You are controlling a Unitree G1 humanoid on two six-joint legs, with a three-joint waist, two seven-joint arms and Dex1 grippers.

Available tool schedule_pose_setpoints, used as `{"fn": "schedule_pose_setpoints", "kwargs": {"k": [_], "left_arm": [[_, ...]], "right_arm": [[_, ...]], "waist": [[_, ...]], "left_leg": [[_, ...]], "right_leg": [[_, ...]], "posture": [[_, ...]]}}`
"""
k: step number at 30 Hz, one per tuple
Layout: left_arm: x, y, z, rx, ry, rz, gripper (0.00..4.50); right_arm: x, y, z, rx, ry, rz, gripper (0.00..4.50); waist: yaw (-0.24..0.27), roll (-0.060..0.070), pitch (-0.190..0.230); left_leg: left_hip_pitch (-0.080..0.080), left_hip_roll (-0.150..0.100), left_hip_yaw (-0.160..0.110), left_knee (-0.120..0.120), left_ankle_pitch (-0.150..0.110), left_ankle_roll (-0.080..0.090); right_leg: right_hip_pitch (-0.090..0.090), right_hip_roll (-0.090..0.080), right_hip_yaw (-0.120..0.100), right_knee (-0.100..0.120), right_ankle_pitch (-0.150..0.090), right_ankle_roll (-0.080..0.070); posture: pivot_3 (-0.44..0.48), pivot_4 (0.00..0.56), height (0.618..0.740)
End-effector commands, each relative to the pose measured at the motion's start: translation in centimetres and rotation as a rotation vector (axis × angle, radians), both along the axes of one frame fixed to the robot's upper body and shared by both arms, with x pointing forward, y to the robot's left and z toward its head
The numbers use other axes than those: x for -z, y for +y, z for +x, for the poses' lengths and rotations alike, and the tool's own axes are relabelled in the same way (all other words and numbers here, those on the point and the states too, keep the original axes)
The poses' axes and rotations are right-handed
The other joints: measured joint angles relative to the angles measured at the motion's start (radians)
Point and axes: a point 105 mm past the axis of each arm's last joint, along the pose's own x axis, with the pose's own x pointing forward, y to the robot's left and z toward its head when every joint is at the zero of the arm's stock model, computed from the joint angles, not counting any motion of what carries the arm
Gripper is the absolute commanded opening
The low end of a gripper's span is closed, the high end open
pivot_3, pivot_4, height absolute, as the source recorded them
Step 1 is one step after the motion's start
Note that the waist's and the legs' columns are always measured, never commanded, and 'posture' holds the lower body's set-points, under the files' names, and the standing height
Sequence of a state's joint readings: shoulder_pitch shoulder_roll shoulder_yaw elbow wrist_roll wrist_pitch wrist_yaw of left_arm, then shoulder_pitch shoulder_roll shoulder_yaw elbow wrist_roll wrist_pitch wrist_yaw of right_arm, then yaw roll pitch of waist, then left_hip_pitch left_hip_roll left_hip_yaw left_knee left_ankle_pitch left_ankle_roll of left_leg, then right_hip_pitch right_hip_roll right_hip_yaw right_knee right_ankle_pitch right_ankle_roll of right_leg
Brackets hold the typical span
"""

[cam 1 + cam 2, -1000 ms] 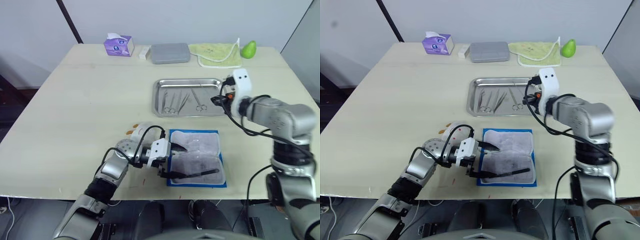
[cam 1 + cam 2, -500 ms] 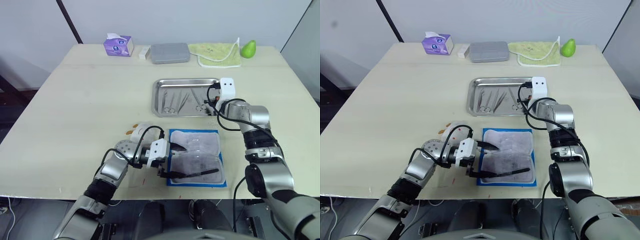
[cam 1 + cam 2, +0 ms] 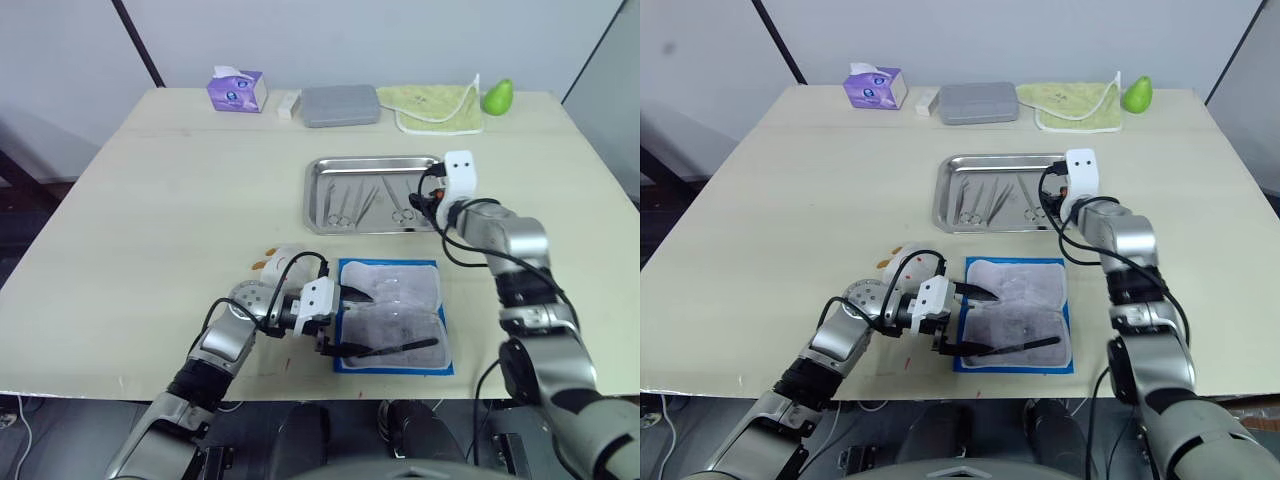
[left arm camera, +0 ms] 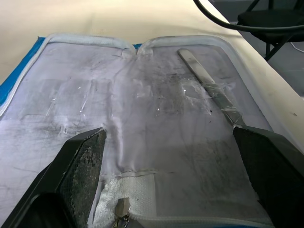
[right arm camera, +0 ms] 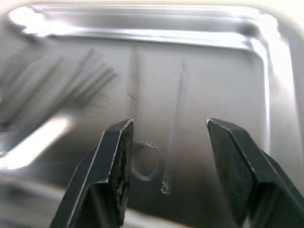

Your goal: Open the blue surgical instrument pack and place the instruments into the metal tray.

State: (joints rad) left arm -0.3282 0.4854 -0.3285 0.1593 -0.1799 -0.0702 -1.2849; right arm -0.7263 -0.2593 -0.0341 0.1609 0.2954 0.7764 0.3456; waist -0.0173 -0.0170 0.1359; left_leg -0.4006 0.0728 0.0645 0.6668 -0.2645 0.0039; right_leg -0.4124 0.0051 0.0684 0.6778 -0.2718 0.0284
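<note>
The blue surgical instrument pack (image 3: 392, 315) lies open near the table's front edge, whitish inner face up. One flat metal instrument (image 4: 209, 85) rests on it. My left gripper (image 3: 350, 322) sits at the pack's left edge, open, with its fingers (image 4: 80, 161) spread wide over the plastic. The metal tray (image 3: 320, 165) lies behind the pack and holds several instruments: scissors (image 3: 340, 205), forceps (image 3: 367, 200) and more scissors (image 3: 398, 205). My right gripper (image 5: 166, 137) hovers low over the tray's right end, open with nothing between its fingers; thin tools lie on the steel beneath.
Along the table's far edge stand a purple tissue box (image 3: 237, 90), a small white item (image 3: 289, 105), a grey rounded case (image 3: 340, 105), a green cloth (image 3: 438, 108) and a green pear (image 3: 497, 97).
My right gripper came down to the tray's right end and went from shut to open. The left gripper and the pack have not moved.
</note>
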Motion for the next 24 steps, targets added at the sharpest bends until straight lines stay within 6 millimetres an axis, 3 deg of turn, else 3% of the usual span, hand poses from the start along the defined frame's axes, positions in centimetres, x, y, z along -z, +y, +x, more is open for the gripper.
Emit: {"fn": "schedule_pose_setpoints", "kwargs": {"k": [1,4,8,11,13,24], "left_arm": [[1.2,0.6,-0.1,-0.026,0.045,0.051,4.5],[1.2,0.7,-0.1,-0.027,0.047,0.051,4.5],[1.2,0.8,-0.2,-0.026,0.05,0.053,4.5],[1.2,0.9,-0.2,-0.025,0.051,0.055,4.5],[1.2,1.0,-0.2,-0.025,0.052,0.057,4.5],[1.4,1.5,-0.1,-0.018,0.056,0.066,4.5]], "right_arm": [[-3.6,1.8,-6.0,-0.347,-0.249,0.108,2.67],[-3.6,0.9,-9.6,-0.486,-0.266,0.129,2.67],[-3.1,-0.7,-12.6,-0.595,-0.249,0.095,2.67],[-2.3,-2.3,-14.9,-0.67,-0.239,0.002,3.39],[-1.8,-3.5,-16.5,-0.712,-0.217,-0.046,4.43],[-1.9,-12.1,-22.0,-0.711,-0.076,-0.271,4.43]], "waist": [[0.002,0.0,0.0],[0.001,0.001,0.001],[-0.003,0.0,0.001],[-0.001,0.0,0.001],[0.001,0.0,0.001],[0.004,-0.003,0.003]], "left_leg": [[0.0,0.0,-0.001,0.0,0.0,0.0],[0.0,0.0,-0.001,0.0,-0.001,0.001],[0.002,0.0,0.001,0.001,-0.001,0.001],[0.002,0.0,0.0,0.001,-0.001,0.001],[0.002,0.0,0.0,0.001,-0.001,0.001],[0.004,0.0,-0.001,0.002,-0.001,0.001]], "right_leg": [[0.0,0.0,-0.001,0.0,0.0,0.0],[0.0,0.001,0.0,0.0,0.0,0.0],[0.001,0.0,0.001,0.0,0.0,0.001],[0.002,0.001,0.001,0.001,0.0,0.001],[0.002,0.001,0.001,0.0,0.0,0.0],[0.003,0.001,0.0,0.0,-0.002,0.004]], "posture": [[0.0,0.15,0.738],[0.0,0.15,0.738],[0.0,0.15,0.738],[0.0,0.15,0.738],[0.0,0.15,0.738],[0.0,0.15,0.738]]}}
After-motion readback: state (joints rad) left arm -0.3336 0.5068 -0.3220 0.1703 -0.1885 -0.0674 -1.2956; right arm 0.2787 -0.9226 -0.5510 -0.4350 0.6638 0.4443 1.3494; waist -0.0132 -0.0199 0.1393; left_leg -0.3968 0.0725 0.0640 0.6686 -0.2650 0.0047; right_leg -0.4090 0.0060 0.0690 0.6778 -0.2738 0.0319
